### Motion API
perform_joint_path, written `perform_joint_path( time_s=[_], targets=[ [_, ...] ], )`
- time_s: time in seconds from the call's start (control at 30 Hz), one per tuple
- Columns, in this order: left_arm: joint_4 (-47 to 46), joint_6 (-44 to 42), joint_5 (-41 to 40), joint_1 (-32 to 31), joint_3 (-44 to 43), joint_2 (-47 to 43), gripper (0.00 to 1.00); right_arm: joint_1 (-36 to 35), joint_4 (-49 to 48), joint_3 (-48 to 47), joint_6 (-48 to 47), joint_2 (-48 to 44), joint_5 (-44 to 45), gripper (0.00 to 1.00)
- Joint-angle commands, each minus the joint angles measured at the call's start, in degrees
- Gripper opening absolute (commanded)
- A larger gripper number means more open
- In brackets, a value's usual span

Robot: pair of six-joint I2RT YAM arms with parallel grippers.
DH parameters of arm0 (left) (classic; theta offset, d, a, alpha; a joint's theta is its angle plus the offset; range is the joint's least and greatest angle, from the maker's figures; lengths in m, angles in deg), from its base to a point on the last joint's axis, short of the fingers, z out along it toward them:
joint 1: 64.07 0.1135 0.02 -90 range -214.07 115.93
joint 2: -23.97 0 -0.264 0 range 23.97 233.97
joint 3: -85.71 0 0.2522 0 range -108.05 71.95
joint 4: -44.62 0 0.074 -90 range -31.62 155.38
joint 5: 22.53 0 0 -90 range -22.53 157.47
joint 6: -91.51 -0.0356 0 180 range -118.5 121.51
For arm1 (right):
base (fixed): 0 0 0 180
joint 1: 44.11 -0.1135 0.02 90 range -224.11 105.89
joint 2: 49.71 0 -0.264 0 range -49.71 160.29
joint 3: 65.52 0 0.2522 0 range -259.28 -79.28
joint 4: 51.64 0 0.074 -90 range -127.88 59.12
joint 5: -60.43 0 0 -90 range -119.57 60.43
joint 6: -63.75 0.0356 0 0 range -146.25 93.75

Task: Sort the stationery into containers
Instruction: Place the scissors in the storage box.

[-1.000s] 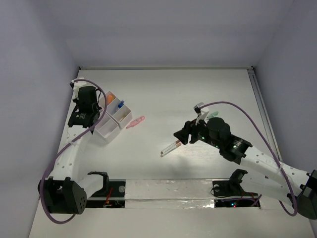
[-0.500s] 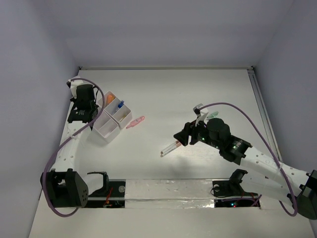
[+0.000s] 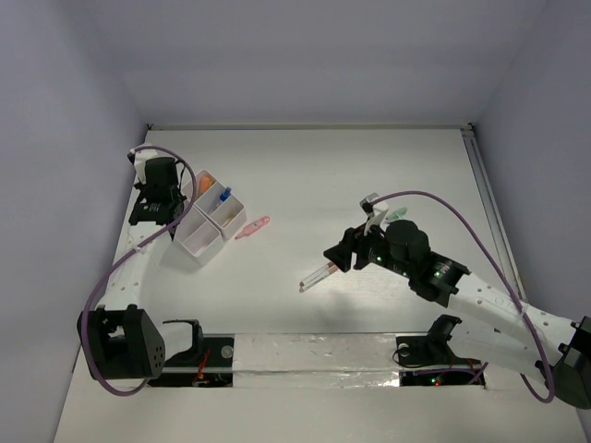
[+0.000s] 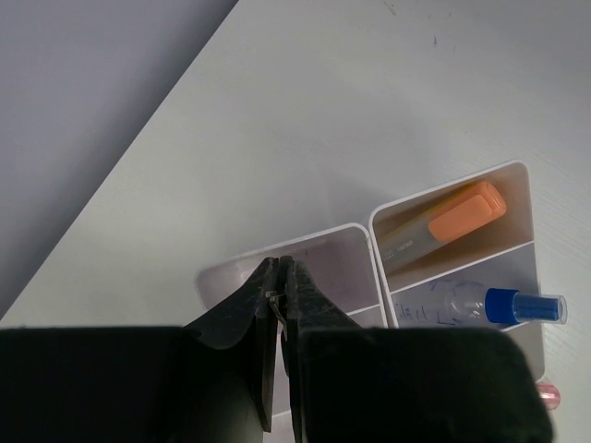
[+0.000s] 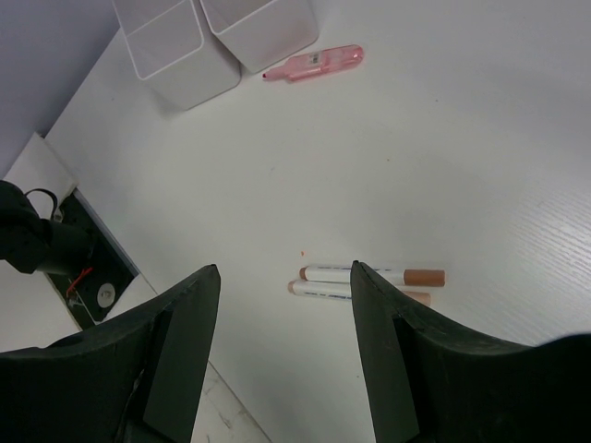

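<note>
Left gripper (image 4: 280, 281) pinched shut, nothing in it, just drifted back toward left edge of white tray (image 3: 200, 238), so drop looks done. Right gripper (image 5: 282, 272) hasn't budged: jaws wide, empty, hovering over two markers (image 5: 369, 281) well right of tray. Pink highlighter (image 3: 252, 227) just beside tray, unsorted.

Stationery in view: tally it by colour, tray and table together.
Orange-capped marker, in tray: 1
Blue-capped pen, in tray: 1
Pink highlighter, on table: 1
White markers with tan caps, on table: 2
Green highlighter, on table: 1
Total: 6
</note>
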Motion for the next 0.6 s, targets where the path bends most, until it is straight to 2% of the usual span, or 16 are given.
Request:
perform_joint_path(
  time_s=[0.0,0.4,0.57],
  targets=[
    [-2.2,0.7,0.5,0.4,0.6,-0.2,0.0,-0.5,-2.0,0.0,-0.3,-1.6,-0.6,0.64],
    [-3.3,0.7,2.3,0.4,1.1,0.4,0.03,-0.5,-2.0,0.2,-0.3,-1.9,-0.6,0.64],
    [-4.5,0.0,5.4,0.4,1.3,0.5,0.0,-0.5,-2.0,0.3,-0.3,-1.9,-0.3,0.64]
  ],
)
